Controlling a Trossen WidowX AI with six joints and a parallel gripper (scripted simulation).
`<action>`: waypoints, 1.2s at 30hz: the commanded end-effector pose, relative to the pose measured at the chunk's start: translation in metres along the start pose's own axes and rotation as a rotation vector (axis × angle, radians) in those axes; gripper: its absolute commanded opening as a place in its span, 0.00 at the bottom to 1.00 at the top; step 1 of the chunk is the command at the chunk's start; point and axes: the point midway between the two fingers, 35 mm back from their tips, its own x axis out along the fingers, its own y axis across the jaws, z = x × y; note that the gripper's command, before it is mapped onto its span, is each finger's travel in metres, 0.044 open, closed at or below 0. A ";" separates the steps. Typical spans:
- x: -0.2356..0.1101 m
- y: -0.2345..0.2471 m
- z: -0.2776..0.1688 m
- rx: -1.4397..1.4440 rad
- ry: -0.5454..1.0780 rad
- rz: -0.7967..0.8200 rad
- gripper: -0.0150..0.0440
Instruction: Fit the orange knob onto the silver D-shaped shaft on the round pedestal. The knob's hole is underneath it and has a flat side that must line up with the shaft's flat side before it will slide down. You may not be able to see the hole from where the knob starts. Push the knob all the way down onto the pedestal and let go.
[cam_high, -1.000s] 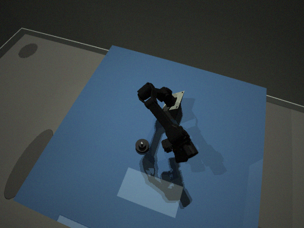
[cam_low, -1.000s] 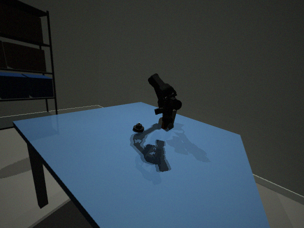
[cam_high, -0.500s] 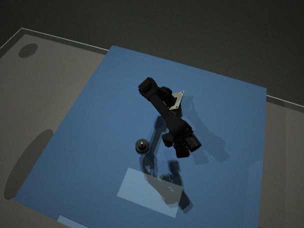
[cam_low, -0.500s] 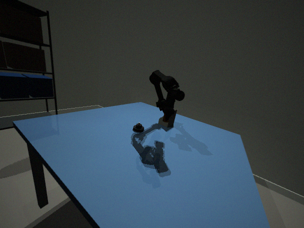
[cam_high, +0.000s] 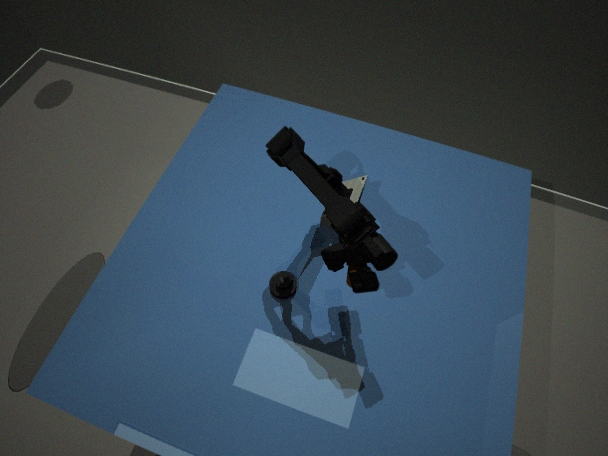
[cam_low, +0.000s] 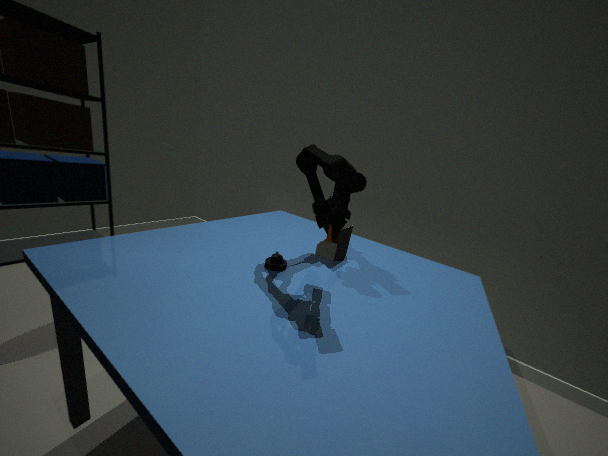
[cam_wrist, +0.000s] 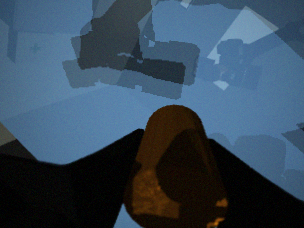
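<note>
- Gripping the orange knob (cam_wrist: 172, 170), the fingers are clamped against its two sides; the wrist view shows the knob filling the gap, with dark finger shapes to either side of it.
- The knob hangs above the blue bench (cam_low: 200, 350), clear of the surface, near the middle of the bench and a little toward its far edge.
- The round pedestal (cam_high: 283, 284) stands on the bench beside the gripper (cam_high: 361, 277), apart from it, with open bench surface between the two.
- From the top view nothing stands between knob and pedestal; only overlapping shadows of the arm (cam_high: 320, 185) cross that stretch and run on toward the near edge.
- The arm's pale base (cam_low: 327, 248) sits just behind the gripper, toward the far edge, and the folded arm rises over it.
- A dark shelf rack (cam_low: 105, 130) stands on the floor beyond the bench's far left corner, well apart from everything on it.
- In the top view the knob is almost hidden under the gripper, only a sliver of orange showing; the wrist view shows most of its body.
- The exterior view alone shows the knob's height over the bench; the wrist view does not show the pedestal.
- The silver shaft on the pedestal is too dark and small to make out.
</note>
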 end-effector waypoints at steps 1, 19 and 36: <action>-0.007 -0.001 0.000 -0.004 -0.005 0.068 0.25; -0.045 -0.008 -0.002 -0.011 -0.002 0.428 0.25; -0.070 -0.015 -0.002 -0.010 -0.002 0.673 0.25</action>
